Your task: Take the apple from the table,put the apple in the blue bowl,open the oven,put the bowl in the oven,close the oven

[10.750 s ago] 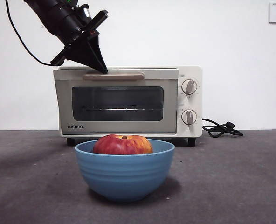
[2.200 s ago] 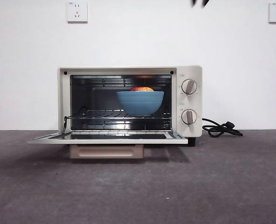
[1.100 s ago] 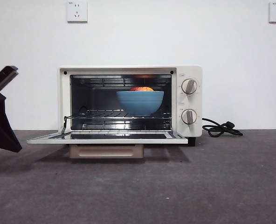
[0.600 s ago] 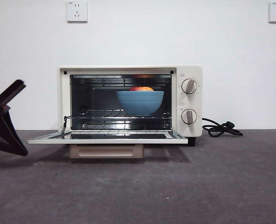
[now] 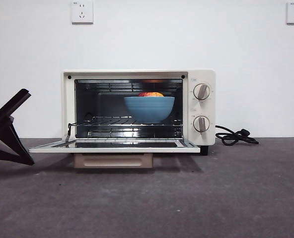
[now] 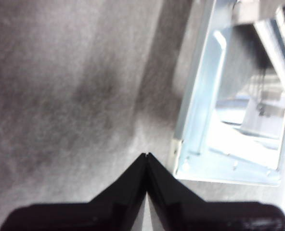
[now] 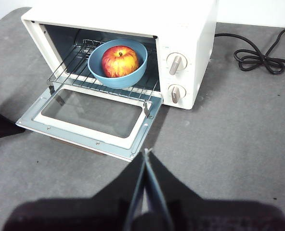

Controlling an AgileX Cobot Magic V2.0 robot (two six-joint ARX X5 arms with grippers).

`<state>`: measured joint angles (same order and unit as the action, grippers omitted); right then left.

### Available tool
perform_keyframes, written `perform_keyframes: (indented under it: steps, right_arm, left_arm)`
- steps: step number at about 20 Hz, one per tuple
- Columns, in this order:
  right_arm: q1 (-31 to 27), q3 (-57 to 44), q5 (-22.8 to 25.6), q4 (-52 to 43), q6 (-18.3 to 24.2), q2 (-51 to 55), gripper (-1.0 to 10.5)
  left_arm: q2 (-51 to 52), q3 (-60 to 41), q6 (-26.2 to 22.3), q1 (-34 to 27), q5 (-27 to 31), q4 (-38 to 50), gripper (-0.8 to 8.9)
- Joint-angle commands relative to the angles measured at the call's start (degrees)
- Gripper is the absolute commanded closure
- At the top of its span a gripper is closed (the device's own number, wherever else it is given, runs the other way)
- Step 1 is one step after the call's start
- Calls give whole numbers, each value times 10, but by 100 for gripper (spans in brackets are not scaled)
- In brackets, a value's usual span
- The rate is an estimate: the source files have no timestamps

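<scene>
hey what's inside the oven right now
The blue bowl sits on the wire rack in the open oven, with the apple inside it. The bowl hides the apple's underside.

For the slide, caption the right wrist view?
Apple in blue bowl on open oven rack; right gripper shut, hovering.

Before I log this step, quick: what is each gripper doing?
Left gripper: shut, holding nothing, low beside the open oven door.
Right gripper: shut, holding nothing, raised in front of the oven.
</scene>
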<state>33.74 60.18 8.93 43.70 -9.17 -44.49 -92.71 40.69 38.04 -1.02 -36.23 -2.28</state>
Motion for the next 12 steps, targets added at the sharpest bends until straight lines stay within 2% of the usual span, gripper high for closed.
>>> perform_keyframes:
  steps: [1, 12]
  right_arm:
    - [0, -7, -2, -3, -10, 0, 952]
    - [0, -7, -2, -2, -19, 0, 952]
  left_arm:
    - [-3, -4, 17, -2, -5, 10, 821]
    - [-3, -4, 27, -2, -43, 45, 821]
